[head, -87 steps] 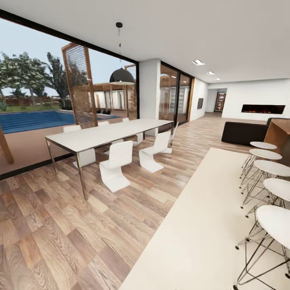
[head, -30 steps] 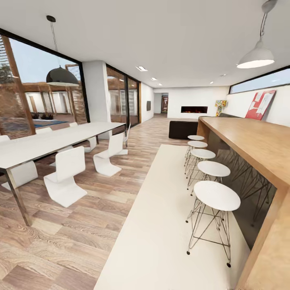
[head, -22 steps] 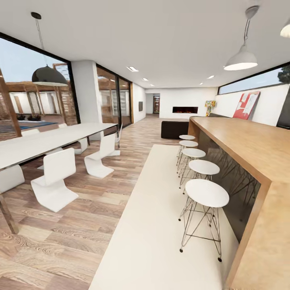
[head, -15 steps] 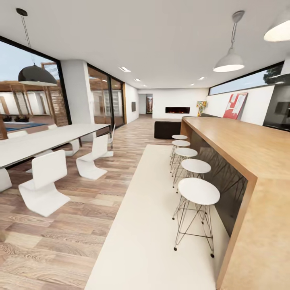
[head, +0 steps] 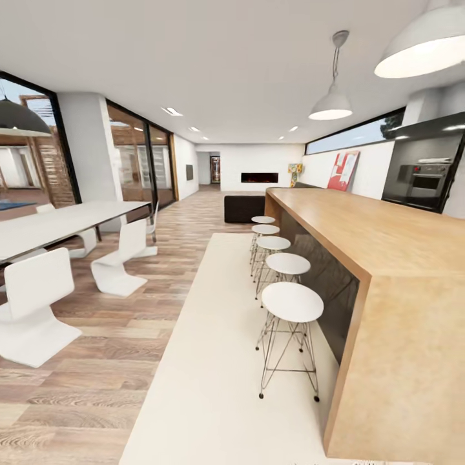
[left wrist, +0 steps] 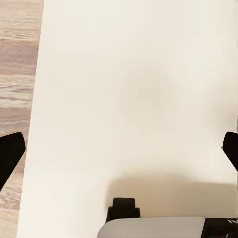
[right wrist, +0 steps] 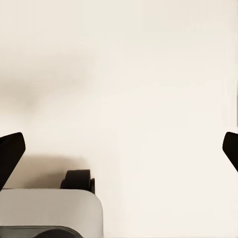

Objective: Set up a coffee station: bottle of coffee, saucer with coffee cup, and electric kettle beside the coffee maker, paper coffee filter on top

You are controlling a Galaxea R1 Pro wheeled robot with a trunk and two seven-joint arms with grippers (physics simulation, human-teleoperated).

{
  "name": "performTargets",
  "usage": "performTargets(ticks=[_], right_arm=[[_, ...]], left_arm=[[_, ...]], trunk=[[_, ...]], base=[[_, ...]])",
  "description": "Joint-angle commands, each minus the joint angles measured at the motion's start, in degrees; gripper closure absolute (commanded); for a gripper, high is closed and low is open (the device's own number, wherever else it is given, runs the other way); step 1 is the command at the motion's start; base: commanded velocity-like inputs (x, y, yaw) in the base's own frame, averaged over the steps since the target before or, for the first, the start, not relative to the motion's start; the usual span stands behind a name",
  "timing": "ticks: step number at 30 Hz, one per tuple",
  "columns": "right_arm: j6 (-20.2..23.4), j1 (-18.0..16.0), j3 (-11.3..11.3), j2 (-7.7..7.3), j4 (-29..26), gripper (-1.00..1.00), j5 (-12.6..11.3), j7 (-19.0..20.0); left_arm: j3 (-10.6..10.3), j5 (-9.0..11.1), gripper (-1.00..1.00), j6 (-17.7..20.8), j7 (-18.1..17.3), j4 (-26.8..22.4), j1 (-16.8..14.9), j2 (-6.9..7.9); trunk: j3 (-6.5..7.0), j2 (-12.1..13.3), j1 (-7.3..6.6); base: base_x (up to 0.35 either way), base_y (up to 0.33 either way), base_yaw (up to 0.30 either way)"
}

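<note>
I am on my way through an open dining and living room; the kitchen countertop, the coffee maker and the other coffee things are out of view. In the left wrist view my left gripper (left wrist: 119, 151) points down at a cream rug (left wrist: 134, 84), its dark fingertips (left wrist: 10, 153) wide apart at the picture's two sides, open and empty. In the right wrist view my right gripper (right wrist: 119, 151) hangs over the same pale rug (right wrist: 139, 74), fingertips (right wrist: 10, 153) just as far apart, nothing between them.
A long brown wooden bar (head: 361, 239) runs along the right, with several white wire-legged stools (head: 292, 301) in front. The cream rug (head: 219, 361) lies ahead. A white dining table (head: 58, 223) and chairs (head: 32, 303) stand left. A dark oven wall (head: 423, 177) is far right.
The camera has swung to the right: the dining table has slid off to the left, and more of the wooden bar and then the oven wall have come into the picture.
</note>
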Motion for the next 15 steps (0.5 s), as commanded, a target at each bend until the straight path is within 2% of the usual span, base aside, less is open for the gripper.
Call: performTargets(ticks=[1, 15], right_arm=[[-0.19, -0.04, 0.00, 0.00, 0.08, -1.00, 0.01, -0.03], [-0.19, -0.04, 0.00, 0.00, 0.06, -1.00, 0.01, -0.04]], left_arm=[[0.07, -0.01, -1.00, -0.07, 0.05, -0.08, 0.03, 0.00], [0.07, -0.01, -1.00, -0.09, 0.08, -0.08, 0.03, -0.01]], trunk=[[-0.03, -0.03, 0.00], [0.33, -0.03, 0.00]], base=[[0.000, 0.000, -0.257], [-0.001, 0.000, -0.252]])
